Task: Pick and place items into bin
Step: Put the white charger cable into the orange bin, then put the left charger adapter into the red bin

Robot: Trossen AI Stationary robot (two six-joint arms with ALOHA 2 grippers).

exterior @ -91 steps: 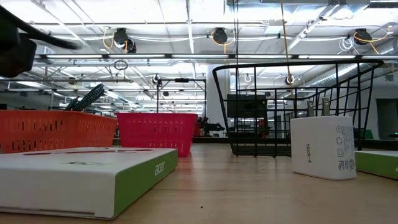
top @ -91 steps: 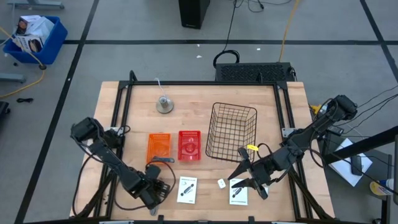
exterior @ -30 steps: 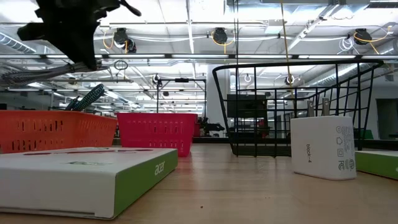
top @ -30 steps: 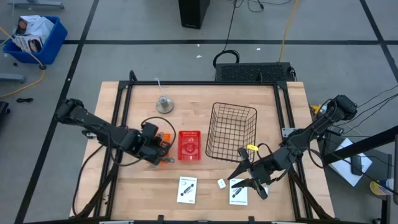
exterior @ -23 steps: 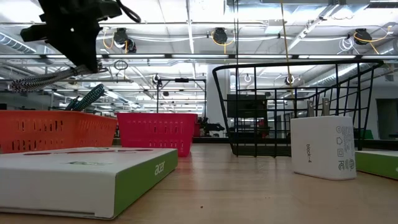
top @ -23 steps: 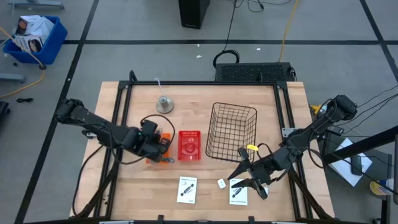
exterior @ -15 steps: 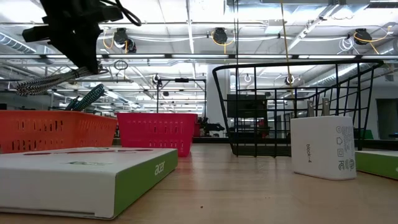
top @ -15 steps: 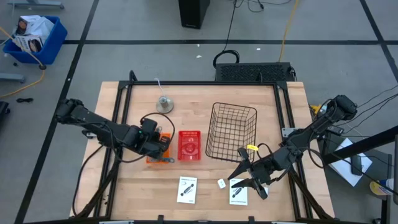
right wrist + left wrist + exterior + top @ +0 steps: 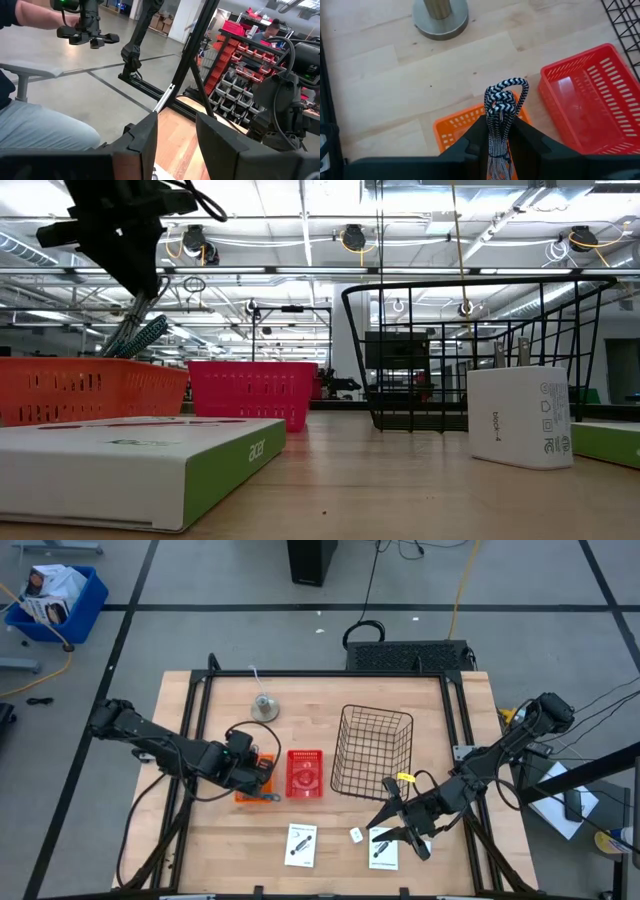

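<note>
My left gripper (image 9: pixel 500 125) hovers over the orange bin (image 9: pixel 246 796), left of the red bin (image 9: pixel 305 773), and is shut on a folded black-and-white braided cable (image 9: pixel 502 102). In the low view the cable (image 9: pixel 128 328) hangs from that gripper (image 9: pixel 143 288) toward the orange bin (image 9: pixel 90 388). My right gripper (image 9: pixel 400 832) waits open near the table's near right edge, above a small white block (image 9: pixel 355 835) and a white box (image 9: pixel 383 853). Another white box (image 9: pixel 301 845) lies flat near the front edge. My left gripper pinches the folded cable bundle, several strands together, between its two fingers (image 9: pixel 476 134). The cable's looped end (image 9: pixel 507 90) sticks out past the fingertips. The fingers slant downward from the table's left. The cable is lifted, hanging down to the orange bin's rim.
A black wire basket (image 9: pixel 372 750) stands right of the red bin. A round grey metal bell-like object (image 9: pixel 264 707) sits at the far left. A second braided cable end (image 9: pixel 153 332) sticks up out of the orange bin. The white block (image 9: pixel 518 417) stands upright near the front.
The cable's free length, which stuck out almost level from my left gripper toward the table's left, has swung down and now hangs steeply to the orange bin. The right arm has kept still.
</note>
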